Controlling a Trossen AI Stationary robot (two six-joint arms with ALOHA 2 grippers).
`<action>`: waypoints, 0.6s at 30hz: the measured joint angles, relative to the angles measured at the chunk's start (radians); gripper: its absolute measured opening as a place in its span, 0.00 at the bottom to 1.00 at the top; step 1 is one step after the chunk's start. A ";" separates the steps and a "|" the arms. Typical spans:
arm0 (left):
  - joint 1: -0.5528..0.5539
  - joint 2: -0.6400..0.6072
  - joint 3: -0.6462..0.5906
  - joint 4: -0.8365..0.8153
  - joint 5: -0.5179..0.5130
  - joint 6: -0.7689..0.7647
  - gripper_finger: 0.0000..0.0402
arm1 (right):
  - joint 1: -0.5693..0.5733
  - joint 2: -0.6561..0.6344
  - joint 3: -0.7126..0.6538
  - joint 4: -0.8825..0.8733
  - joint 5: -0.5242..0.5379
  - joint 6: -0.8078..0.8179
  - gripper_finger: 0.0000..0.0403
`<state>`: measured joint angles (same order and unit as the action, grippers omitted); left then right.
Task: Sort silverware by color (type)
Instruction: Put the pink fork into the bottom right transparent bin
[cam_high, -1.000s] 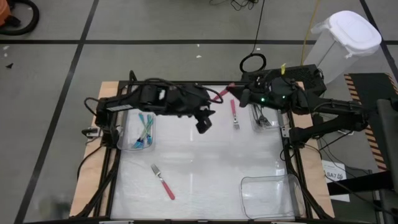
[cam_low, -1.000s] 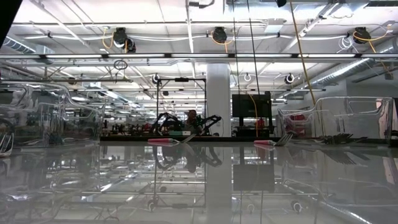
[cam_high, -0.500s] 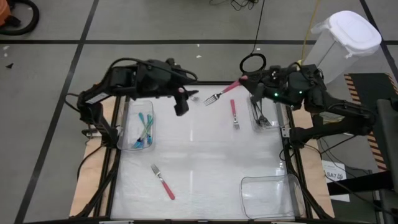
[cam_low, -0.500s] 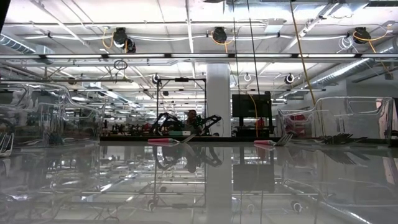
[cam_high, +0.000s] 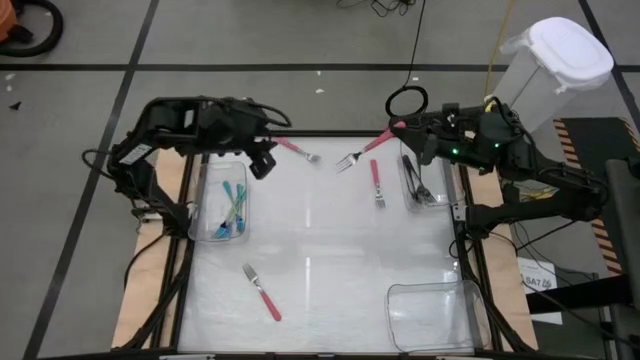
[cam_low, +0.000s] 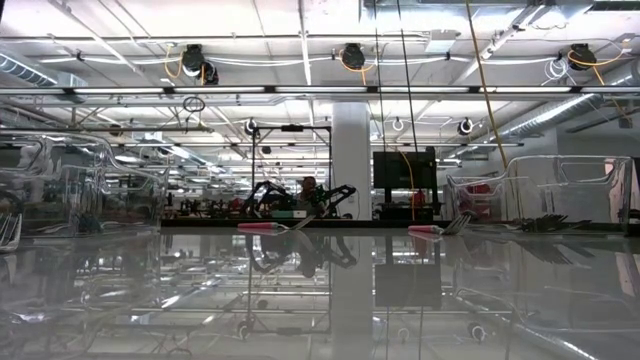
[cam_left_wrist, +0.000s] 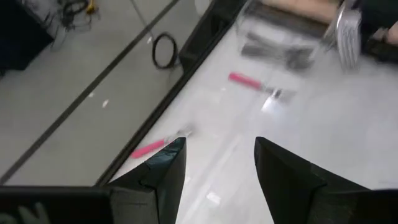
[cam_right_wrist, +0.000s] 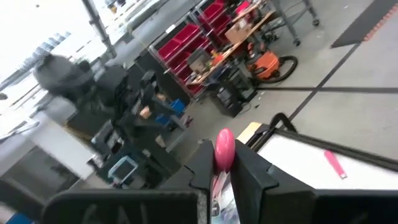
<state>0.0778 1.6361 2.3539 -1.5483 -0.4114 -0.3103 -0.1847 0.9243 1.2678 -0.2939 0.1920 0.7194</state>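
The right gripper (cam_high: 400, 127) is pinching a pink-handled fork (cam_high: 362, 148) by its handle end above the table's far edge, tines slanting down toward the table (cam_high: 330, 260). The left gripper (cam_high: 264, 163), fingers half open and holding nothing, is hovering near the far left corner, beside another pink fork (cam_high: 297, 150) lying there. Teal forks (cam_high: 234, 208) are sitting in the left clear bin (cam_high: 205, 215); black forks (cam_high: 417, 180) are lying in the bin (cam_high: 437, 200) at the right edge.

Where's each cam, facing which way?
High: overhead, straight down on table; left arm and right arm show.
Low: table-top height, level into the room; no arm shows.
Left wrist: past open left jaws, down at a loose fork.
Right wrist: past right jaws, shut on held fork, into the room.
Shared: high and left wrist both show the loose fork.
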 joint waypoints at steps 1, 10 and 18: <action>-0.002 -0.012 0.000 0.006 0.000 -0.015 0.47 | 0.000 -0.001 0.000 -0.003 -0.014 0.001 0.07; -0.064 -0.159 -0.156 -0.018 -0.052 -0.172 0.46 | 0.000 0.000 0.000 -0.011 -0.064 -0.014 0.07; -0.194 -0.372 -0.747 0.197 -0.117 -0.375 0.32 | 0.001 0.000 0.000 -0.012 -0.066 -0.001 0.07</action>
<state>-0.1162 1.2644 1.6071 -1.3517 -0.5285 -0.6851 -0.1841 0.9245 1.2678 -0.3058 0.1257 0.7189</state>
